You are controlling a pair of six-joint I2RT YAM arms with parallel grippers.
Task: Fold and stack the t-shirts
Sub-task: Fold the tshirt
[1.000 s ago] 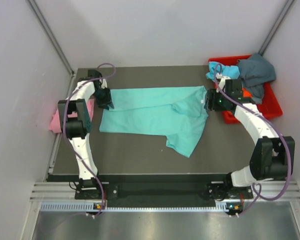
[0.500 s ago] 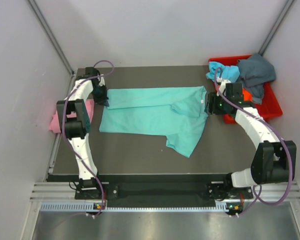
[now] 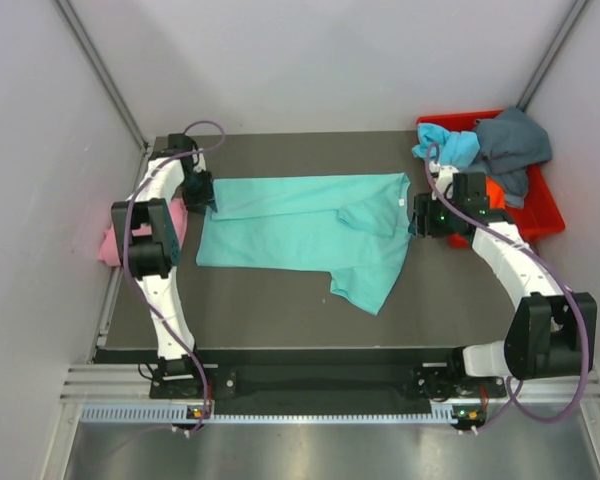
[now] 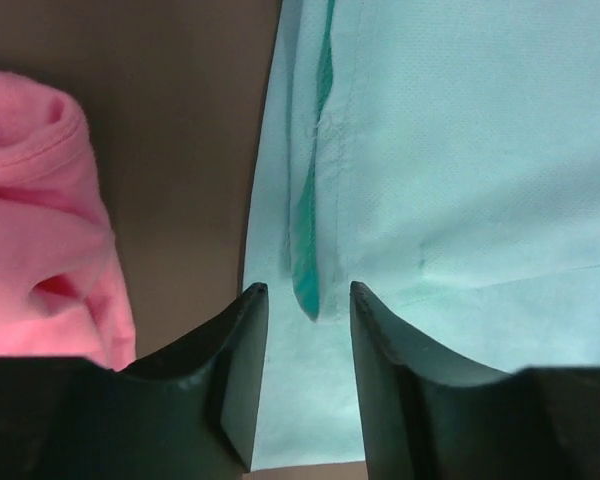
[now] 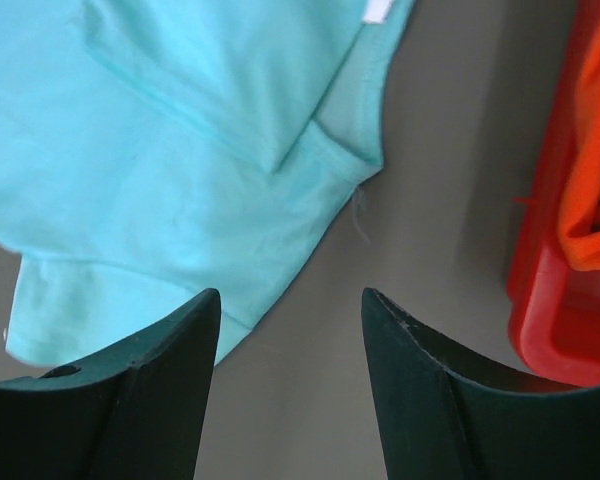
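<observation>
Teal t-shirt (image 3: 300, 225): we see it spread mid-table, its right part rumpled.
Left gripper (image 4: 302, 290): at the shirt's left hem, fingers narrowly apart around a fold. They do not pinch it.
Right gripper (image 5: 290, 300): fingers spread wide, beside the shirt's right edge.
Pink t-shirt (image 4: 40, 220): bunched at the table's left edge.
Red bin (image 3: 545, 215): holds the light blue shirt (image 3: 448, 145), orange shirt (image 5: 595, 150) and grey-blue shirt (image 3: 510, 140).
</observation>
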